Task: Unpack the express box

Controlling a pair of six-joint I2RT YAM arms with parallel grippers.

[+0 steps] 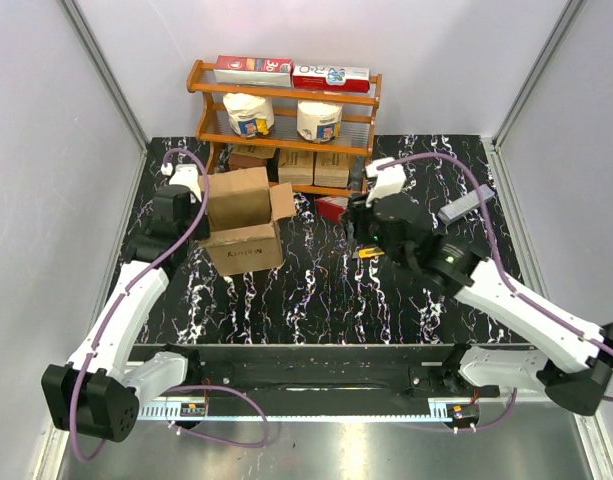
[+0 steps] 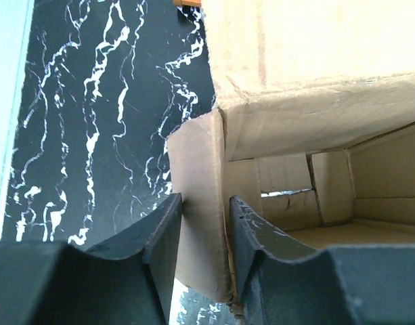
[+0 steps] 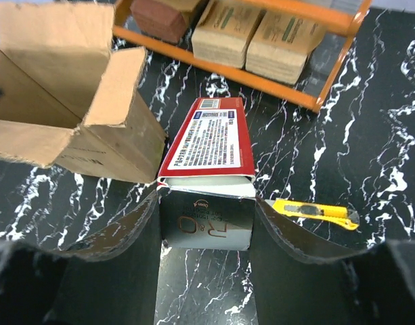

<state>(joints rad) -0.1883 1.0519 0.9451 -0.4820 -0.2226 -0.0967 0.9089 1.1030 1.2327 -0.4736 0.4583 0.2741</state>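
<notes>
Left hand (image 2: 206, 200) straddles a cardboard panel on the left side of the express box (image 1: 248, 250). One of its fingers (image 2: 153, 257) is outside the carton and the other is inside. The cardboard fills pretty much the whole gap between them. Honestly, you can't tell from the wrist view whether it's pinching the panel or just sitting loosely around it.

The box sits on the black marbled counter (image 1: 316, 290), left of centre and just in front of the orange wooden shelf (image 1: 286, 95). Its top is open with the flaps standing up, and the printed side faces the arms. From the left wrist view you can see bare cardboard on the inside.

Right hand (image 3: 206, 203) is about half open and closed on the near end of a red packet (image 3: 210, 139), with both fingers pressed against its sides. The packet points away toward the shelf, red face with white print up, just to the right of the express box. Whether its far end rests on the counter is hard to say.

A yellow utility knife (image 3: 315, 213) lies flat on the counter just right of the right hand. The shelf's bottom level holds a row of small cartons (image 1: 311, 168), right behind the box.
</notes>
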